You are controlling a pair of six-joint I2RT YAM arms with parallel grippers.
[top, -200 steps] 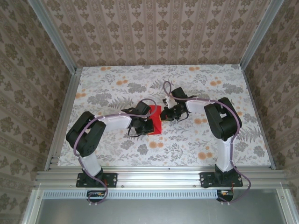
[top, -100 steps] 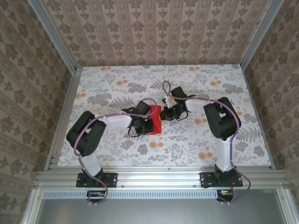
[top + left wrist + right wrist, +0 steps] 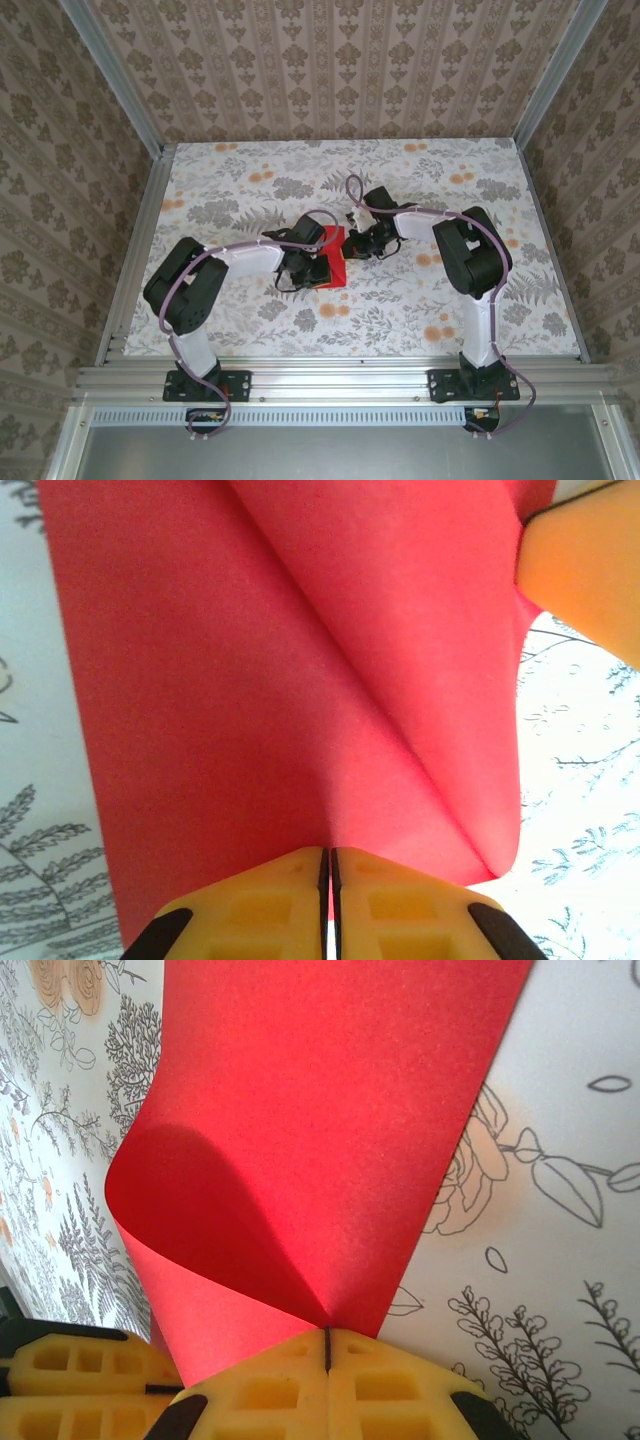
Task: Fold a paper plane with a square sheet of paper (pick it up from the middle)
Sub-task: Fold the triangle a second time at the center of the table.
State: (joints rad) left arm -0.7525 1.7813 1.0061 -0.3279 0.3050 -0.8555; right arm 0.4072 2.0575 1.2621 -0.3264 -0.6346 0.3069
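Note:
The square sheet of paper (image 3: 334, 258) is bright red and sits mid-table between both arms, bent upward rather than flat. My left gripper (image 3: 316, 262) is shut on the paper's near-left edge; in the left wrist view the paper (image 3: 300, 680) rises from the closed yellow fingers (image 3: 260, 910) and curls over on the right. My right gripper (image 3: 356, 243) is shut on the opposite edge; in the right wrist view the paper (image 3: 330, 1110) folds into a curved flap pinched at the fingers (image 3: 380, 1385). The left gripper's yellow fingers (image 3: 70, 1375) show at the lower left there.
The floral tablecloth (image 3: 420, 300) covers the table, framed by aluminium rails (image 3: 330, 380) in front and patterned walls on three sides. Both arms meet at the table's middle, wrists close together.
Both grippers keep their hold; the two wrists have shifted only slightly toward each other, with the paper staying bent between them.

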